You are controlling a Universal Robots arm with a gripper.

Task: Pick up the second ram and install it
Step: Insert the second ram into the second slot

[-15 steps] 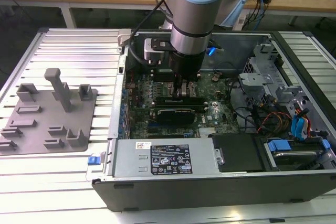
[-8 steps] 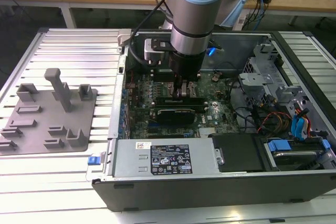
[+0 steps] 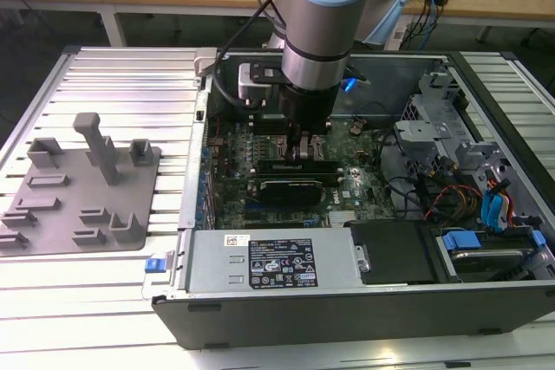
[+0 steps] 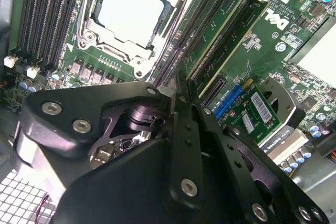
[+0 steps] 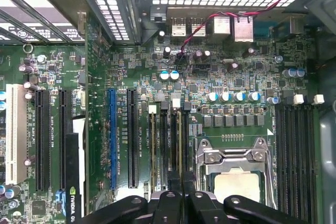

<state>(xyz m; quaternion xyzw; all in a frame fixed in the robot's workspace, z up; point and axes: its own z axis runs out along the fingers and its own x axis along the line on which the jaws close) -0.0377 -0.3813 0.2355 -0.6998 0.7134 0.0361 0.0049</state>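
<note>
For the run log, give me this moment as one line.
gripper: low inside computer case | over memory slots beside processor socket | grasp: cannot tell

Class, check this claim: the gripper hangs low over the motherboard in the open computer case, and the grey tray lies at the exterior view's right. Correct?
One slip: the exterior view shows the grey tray at its left, beside the computer case. The gripper does hang low over the motherboard inside it.
</note>
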